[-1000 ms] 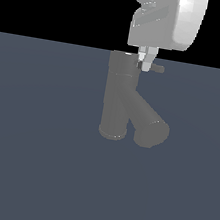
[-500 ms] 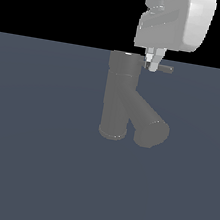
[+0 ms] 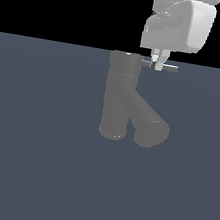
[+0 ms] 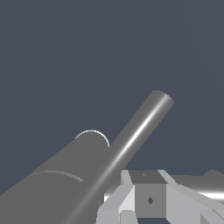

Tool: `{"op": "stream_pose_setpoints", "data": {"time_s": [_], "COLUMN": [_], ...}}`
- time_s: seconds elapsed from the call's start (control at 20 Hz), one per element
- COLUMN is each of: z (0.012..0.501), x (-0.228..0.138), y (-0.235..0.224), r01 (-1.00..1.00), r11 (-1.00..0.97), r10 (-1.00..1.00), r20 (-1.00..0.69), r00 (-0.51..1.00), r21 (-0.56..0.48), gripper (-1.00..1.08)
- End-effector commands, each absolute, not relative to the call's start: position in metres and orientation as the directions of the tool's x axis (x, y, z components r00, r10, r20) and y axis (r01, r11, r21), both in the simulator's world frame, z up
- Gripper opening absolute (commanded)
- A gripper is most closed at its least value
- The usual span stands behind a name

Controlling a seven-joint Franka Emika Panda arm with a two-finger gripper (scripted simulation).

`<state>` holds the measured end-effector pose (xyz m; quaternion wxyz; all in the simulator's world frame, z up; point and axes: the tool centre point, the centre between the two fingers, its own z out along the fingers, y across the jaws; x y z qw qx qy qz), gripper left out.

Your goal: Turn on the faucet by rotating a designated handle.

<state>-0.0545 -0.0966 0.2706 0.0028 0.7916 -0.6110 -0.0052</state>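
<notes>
The handle (image 3: 165, 67) is a thin rod sticking out level from the cap of the faucet (image 3: 119, 96), pointing toward the exterior view's right. The faucet stands upright on the table (image 3: 32, 160), its thick spout slanting down toward the same side. The pincer (image 3: 157, 62) hangs from above with its fingertips at the rod, close to the cap; the fingers sit narrow, apparently touching or straddling the rod, though whether they clamp it cannot be told. In the wrist view the rod (image 4: 131, 140) runs away from the camera, with the pincer's body low in that picture. Judged from this, the approach looks finished and contact seems made; the turning of the handle appears already well under way.
</notes>
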Motion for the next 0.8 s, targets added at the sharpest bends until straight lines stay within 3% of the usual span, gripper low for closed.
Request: {"op": "stream_pose_setpoints", "data": {"time_s": [0.0,0.75], "z": [0.271,0.271], "x": [-0.044,-0.007], "y": [-0.114,-0.149], "r01": [-0.973,-0.978], "r11": [-0.232,-0.211], "r10": [-0.973,-0.978], "r20": [0.000,0.000], "r00": [0.232,0.211], "r21": [0.002,0.000], "gripper": [-1.00,-1.00]}}
